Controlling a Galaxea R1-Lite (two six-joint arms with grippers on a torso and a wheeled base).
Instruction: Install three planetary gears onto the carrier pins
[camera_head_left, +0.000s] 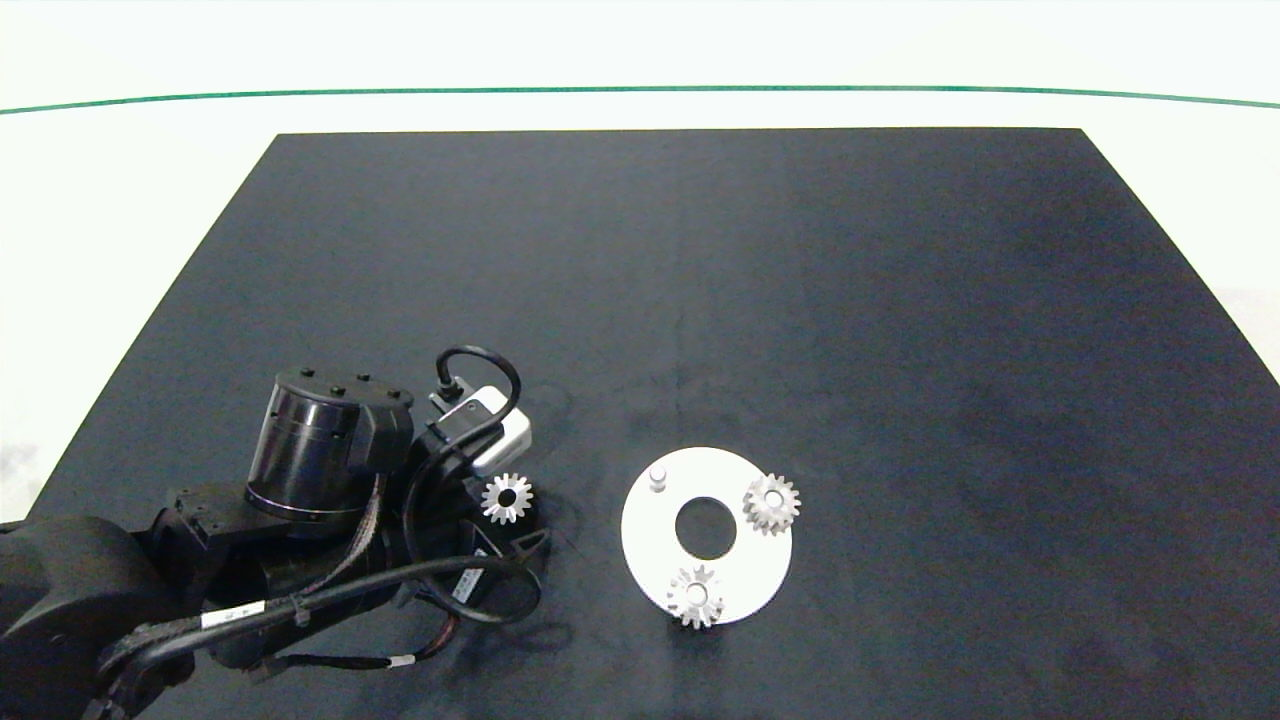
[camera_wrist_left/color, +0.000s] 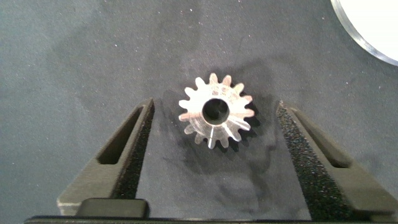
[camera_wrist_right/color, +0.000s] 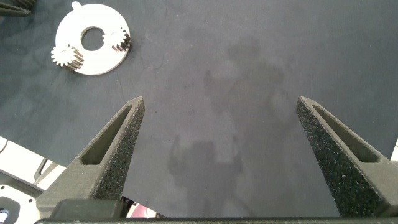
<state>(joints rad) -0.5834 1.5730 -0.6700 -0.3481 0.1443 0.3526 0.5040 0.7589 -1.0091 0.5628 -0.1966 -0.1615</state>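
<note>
Silver loose gear: a small silver metal spur gear (camera_wrist_left/color: 216, 118) with a dark round centre hole lies flat on the dark mat (camera_head_left: 700, 300), between the two fingers of the left gripper (camera_wrist_left/color: 214, 162) and touching neither.
Left gripper: spread wide over the mat — its grey foam-lined fingers (camera_wrist_left/color: 127, 155) stand on either side of the loose gear with bare mat between each pad and the teeth; nothing is pinched.
White disc: a flat white ring-shaped disc (camera_head_left: 650, 540) with a large central hole lies on the mat, to the side of the left gripper and apart from it; only its rim edges into the left wrist view.
Seated gears: two more silver spur gears (camera_head_left: 771, 504) (camera_head_left: 696, 596) sit on the disc, each at a place near its rim.
Bare pin: one short whitish round peg (camera_head_left: 657, 478) stands free on the disc — on the part nearest the left gripper.
Right gripper: the right gripper (camera_wrist_right/color: 217, 155) hangs spread and empty above bare mat, well away from the disc.
</note>
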